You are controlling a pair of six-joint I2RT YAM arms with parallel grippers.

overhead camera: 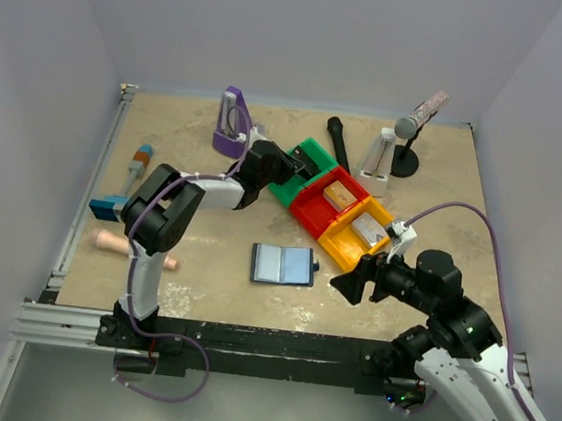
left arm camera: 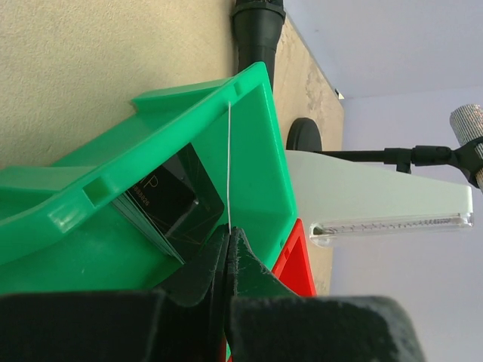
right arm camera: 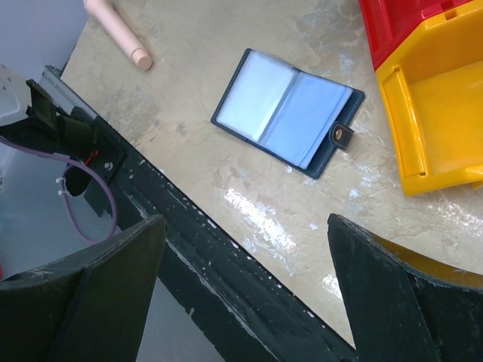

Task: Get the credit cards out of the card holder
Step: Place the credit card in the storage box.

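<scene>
My left gripper (left arm camera: 229, 241) is matte black, and right in front of it there's a bright green bin (left arm camera: 249, 136). The card (left arm camera: 162, 200) in there is black with faint gold lettering. A sliver of the red bin (left arm camera: 300, 260) shows alongside.

Over on my right camera, the card holder (right arm camera: 287, 113) is dark navy outside with pale blue-grey panels inside and a brassy snap on its navy tab. The yellow bin (right arm camera: 434, 105) is a vivid solid yellow, and my right gripper (right arm camera: 245, 222) is black too.

From above, there's a tan card (overhead camera: 340, 195) in the red bin and a grey card (overhead camera: 367, 228) in the yellow. The table (overhead camera: 203, 283) is sandy beige, mottled.
</scene>
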